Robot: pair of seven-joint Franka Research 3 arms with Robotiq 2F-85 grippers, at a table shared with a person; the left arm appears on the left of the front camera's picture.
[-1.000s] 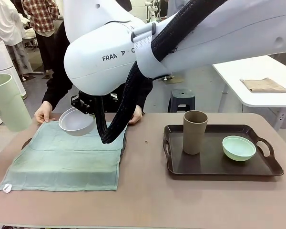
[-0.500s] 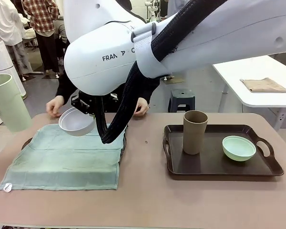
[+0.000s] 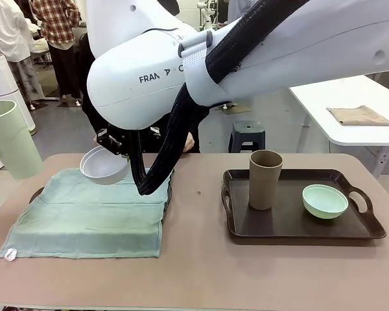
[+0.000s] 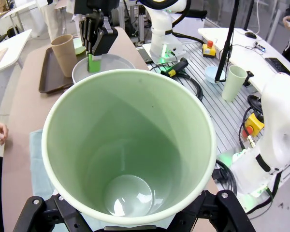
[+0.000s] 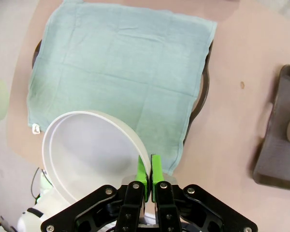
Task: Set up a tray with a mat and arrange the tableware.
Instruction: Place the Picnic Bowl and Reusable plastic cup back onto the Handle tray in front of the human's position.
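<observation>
White bowl (image 3: 104,167) pinched by right fingers (image 5: 156,175), arm (image 3: 259,52) stretched across above mat (image 3: 84,217).

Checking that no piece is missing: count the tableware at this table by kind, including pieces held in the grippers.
Tumblers: 2 (pale green tumbler, tan tumbler)
Bowls: 2 (white bowl, mint green bowl)
Total: 4
</observation>
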